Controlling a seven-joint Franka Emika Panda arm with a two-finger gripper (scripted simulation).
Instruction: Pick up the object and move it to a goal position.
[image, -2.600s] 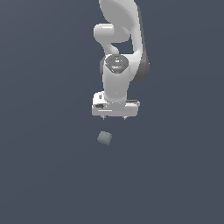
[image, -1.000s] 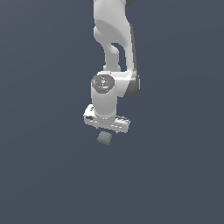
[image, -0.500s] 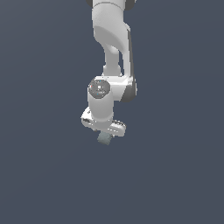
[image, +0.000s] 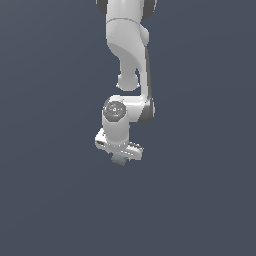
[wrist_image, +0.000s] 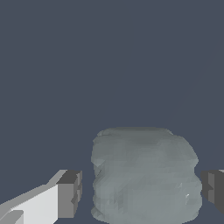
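Now at grasp step: end effector (wrist_image: 141, 192) wide, fingers (wrist_image: 69, 194) astride the object (wrist_image: 142, 175), untouching; next we close, then lift.

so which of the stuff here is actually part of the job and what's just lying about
Part of the job:
- the grey-green block, sitting between the fingers with a gap showing on each side
- the gripper, open and down around the block

Just lying about:
- nothing else shows; only the plain dark floor under it all
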